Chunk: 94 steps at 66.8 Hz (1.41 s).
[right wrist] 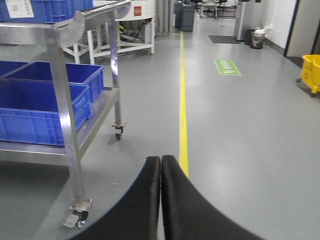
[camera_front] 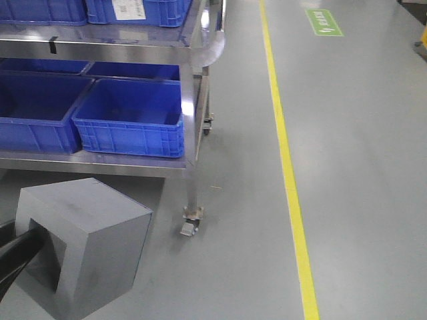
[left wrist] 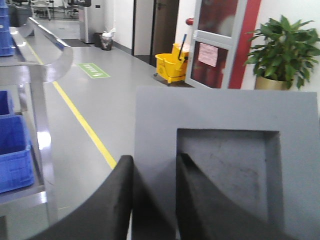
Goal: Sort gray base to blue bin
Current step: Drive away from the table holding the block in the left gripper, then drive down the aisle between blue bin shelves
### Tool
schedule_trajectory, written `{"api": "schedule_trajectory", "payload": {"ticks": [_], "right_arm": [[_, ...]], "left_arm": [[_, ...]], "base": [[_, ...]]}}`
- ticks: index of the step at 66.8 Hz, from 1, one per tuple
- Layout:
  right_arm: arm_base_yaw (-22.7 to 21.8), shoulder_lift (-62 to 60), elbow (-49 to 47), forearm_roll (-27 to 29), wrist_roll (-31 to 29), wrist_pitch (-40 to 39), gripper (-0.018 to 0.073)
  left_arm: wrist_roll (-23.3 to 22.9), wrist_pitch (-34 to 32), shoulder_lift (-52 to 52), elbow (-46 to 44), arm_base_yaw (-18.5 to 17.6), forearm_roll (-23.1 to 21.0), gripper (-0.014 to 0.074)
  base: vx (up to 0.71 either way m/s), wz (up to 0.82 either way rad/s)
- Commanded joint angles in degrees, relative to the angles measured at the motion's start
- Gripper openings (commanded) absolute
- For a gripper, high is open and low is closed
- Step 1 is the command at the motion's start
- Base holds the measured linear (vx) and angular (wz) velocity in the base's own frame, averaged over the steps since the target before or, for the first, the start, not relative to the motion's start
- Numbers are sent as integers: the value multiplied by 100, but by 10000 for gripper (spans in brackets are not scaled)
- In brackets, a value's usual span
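Not much robot to see tbh, just the left gripper (left wrist: pixel 154 158) and right gripper (right wrist: pixel 161 158), each with two matte black fingers (left wrist: pixel 107 210), fat and curved at the base, tapering to thin tips, slightly grainy surface.

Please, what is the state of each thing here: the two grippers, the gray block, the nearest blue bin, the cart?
gray base: clamped at the wall of its recess.
left gripper: shut on the gray base.
right gripper: shut, empty.
cart: standing on its casters on the floor.
blue bin: on the cart's lower shelf, empty as far as visible.
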Motion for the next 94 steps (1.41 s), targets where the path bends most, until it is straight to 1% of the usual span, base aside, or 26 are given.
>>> {"api": "schedule_trajectory", "payload": {"ticks": [1,24,61,94], "right_arm": [[-4,-43,32,-49,-69,-453,-5],[-4,-43,32,-49,-69,-459,-5],[-4,-43,32,-49,-69,-453,-5],[-4,-43,32,-49,-69,-453,-5]], "left_arm": [[-42,-556,26,-172,-49,0,-7],[-42,-556,26,-172,-49,0,-7],[-42,-556,26,-172,-49,0,-7],[-42,-556,26,-172,-49,0,-7]], "base": [[32,26],[28,46],[23,85],[21,69]]}}
